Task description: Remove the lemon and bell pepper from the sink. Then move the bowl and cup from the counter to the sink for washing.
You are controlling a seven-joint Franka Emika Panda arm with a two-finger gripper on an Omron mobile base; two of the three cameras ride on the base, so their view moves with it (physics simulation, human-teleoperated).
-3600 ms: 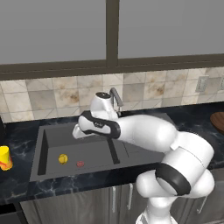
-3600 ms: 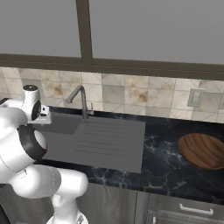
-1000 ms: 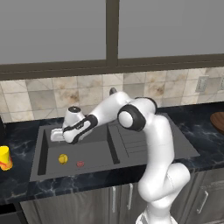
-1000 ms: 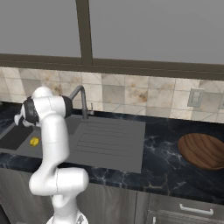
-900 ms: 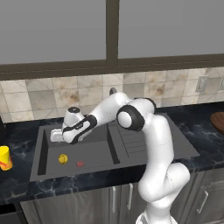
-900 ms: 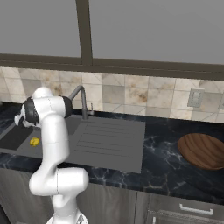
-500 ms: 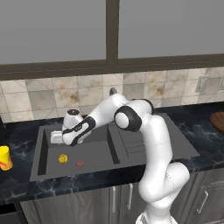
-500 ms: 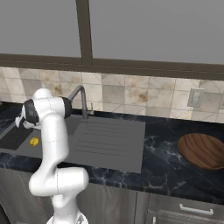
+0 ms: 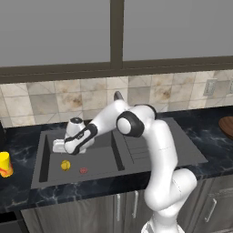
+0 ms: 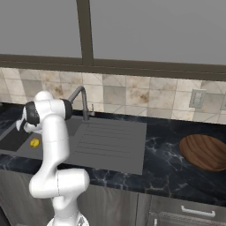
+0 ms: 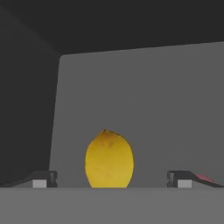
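Observation:
The lemon point(image 9: 66, 165) lies on the floor of the sink point(image 9: 101, 158), with the small red bell pepper point(image 9: 83, 170) just to its right. My gripper point(image 9: 58, 149) hangs open inside the basin, a little above and behind the lemon, touching nothing. In the hand view the lemon point(image 11: 109, 159) stands between the two spread fingertips point(image 11: 43, 179), and a sliver of the bell pepper point(image 11: 204, 178) peeks past the right one. The yellow cup point(image 9: 4, 164) stands on the counter left of the sink. The brown bowl point(image 10: 205, 152) sits on the counter at far right.
A curved grey faucet point(image 10: 79, 95) rises behind the sink, beside the ribbed drainboard point(image 10: 110, 141). The basin's walls point(image 11: 30, 109) close in around the hand. A tiled wall and a window run along the back of the dark marble counter point(image 10: 167, 167).
The hand has sunk slightly lower and to the left inside the basin, nearer the lemon. The jaws stay open; lemon and bell pepper have not moved.

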